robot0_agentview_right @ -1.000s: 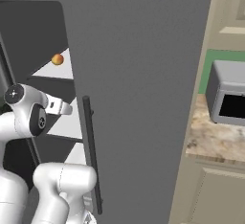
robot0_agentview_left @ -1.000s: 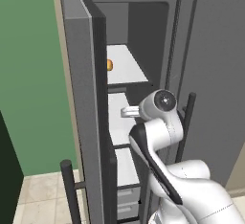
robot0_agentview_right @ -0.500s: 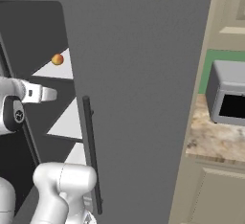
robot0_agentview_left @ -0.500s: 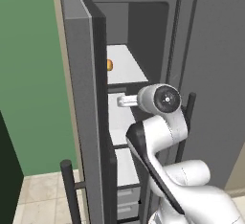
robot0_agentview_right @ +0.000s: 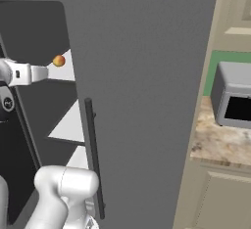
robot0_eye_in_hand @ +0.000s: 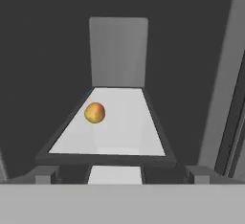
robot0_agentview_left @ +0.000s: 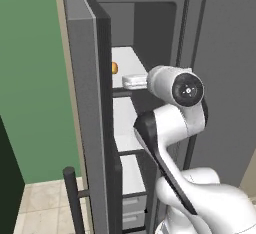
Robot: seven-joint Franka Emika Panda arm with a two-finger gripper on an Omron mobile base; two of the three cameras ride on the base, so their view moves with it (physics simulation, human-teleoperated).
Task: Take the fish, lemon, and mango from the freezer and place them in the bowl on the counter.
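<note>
The freezer (robot0_agentview_left: 89,93) stands open, its white shelves (robot0_agentview_left: 126,58) showing. On the upper shelf (robot0_eye_in_hand: 125,127) lies the mango (robot0_eye_in_hand: 94,113), a small orange fruit with a red blush, left of the middle; it also peeks past the door edge as the mango (robot0_agentview_left: 114,67) and sits at the shelf's corner as the mango (robot0_agentview_right: 59,60). My gripper (robot0_eye_in_hand: 122,175) is open, level with that shelf's front edge and short of the fruit, with nothing between its fingers. The hand (robot0_agentview_left: 133,81) reaches in from the right, gripper (robot0_agentview_right: 45,73) pointing at the shelf. Fish, lemon and bowl are out of view.
The fridge's wider right door (robot0_agentview_right: 147,101) is closed, with a dark bar handle (robot0_agentview_right: 93,159). A microwave (robot0_agentview_right: 234,96) sits on the marbled counter (robot0_agentview_right: 220,142) to the right. The freezer door's handle (robot0_agentview_left: 72,198) is low on the left, and grey drawers (robot0_agentview_left: 132,210) lie below.
My arm has lifted the hand from the middle shelf's height up to the upper shelf and drawn it back a little. The mango has not moved.
</note>
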